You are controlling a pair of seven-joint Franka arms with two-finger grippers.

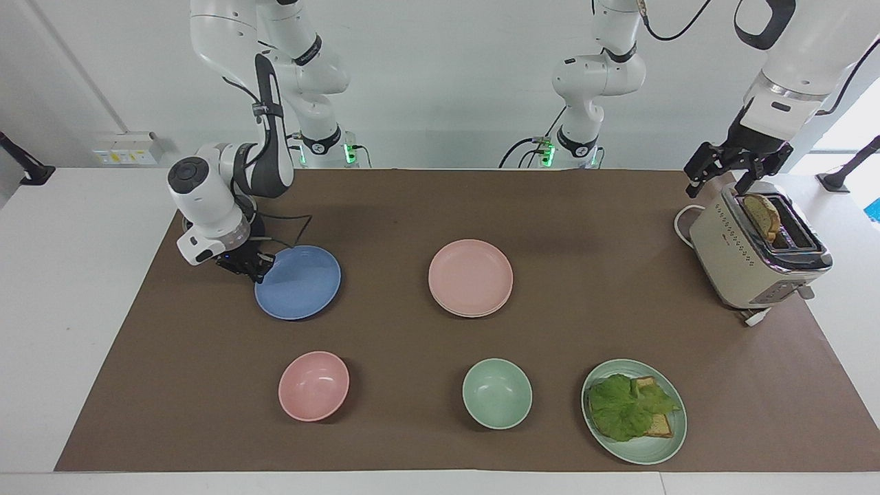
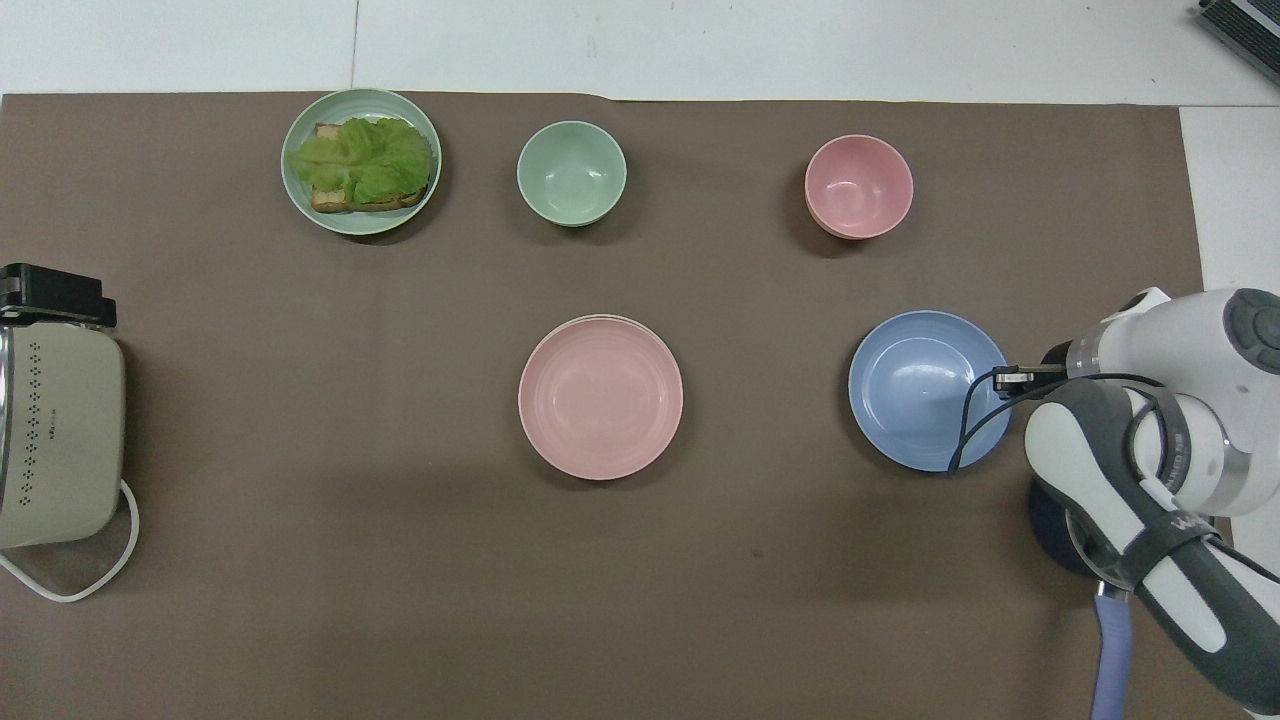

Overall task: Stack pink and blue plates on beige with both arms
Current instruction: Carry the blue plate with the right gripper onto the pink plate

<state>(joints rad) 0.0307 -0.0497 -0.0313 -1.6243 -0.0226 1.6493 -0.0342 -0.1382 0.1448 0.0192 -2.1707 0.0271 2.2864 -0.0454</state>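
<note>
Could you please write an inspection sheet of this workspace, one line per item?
Surface: brown mat over a white table.
Job's things: pink plate lies on a beige plate, only its rim showing; blue plate apart, toward the right arm's end.
Clutter: pink bowl, green bowl, green plate with lettuce and bread, toaster holding toast.
Grippers: right gripper shut on the blue plate's rim; left gripper open, waiting over the toaster.
Cables: toaster cord on the mat.
Surroundings: two smaller arms with green lights.
</note>
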